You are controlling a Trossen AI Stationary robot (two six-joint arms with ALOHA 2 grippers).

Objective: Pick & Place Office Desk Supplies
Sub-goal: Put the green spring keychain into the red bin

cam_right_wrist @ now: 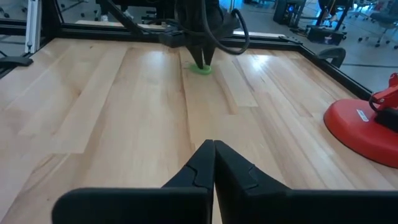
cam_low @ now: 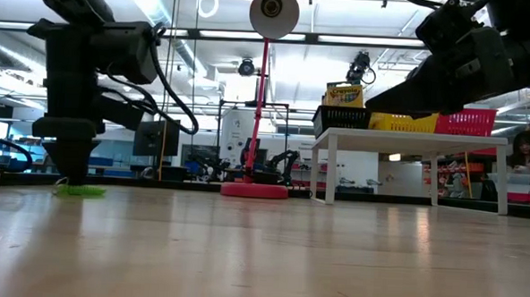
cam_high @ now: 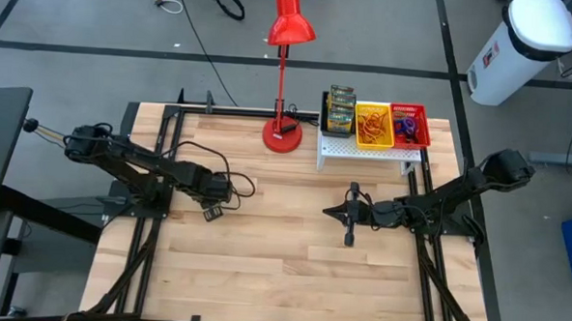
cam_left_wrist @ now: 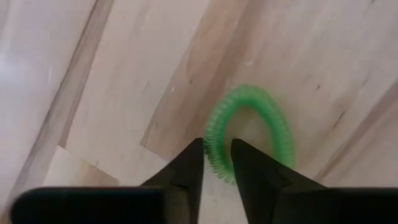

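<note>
My left gripper [cam_left_wrist: 217, 163] is down at the table [cam_high: 262, 266], fingers narrowly parted and straddling one side of the green coil loop [cam_left_wrist: 249, 134]; I see them around the band but I can't tell whether they press it. The loop lies flat on the wood on the table's left half. My right gripper [cam_right_wrist: 214, 155] hovers over the middle right of the table, fingers pressed together, holding nothing. At the back right, a white shelf [cam_high: 369, 150] carries the crayon boxes [cam_high: 340, 110], yellow bin [cam_high: 374, 125] and red bin [cam_high: 409, 125]. The red lamp [cam_high: 285, 83] stands just beside the shelf.
</note>
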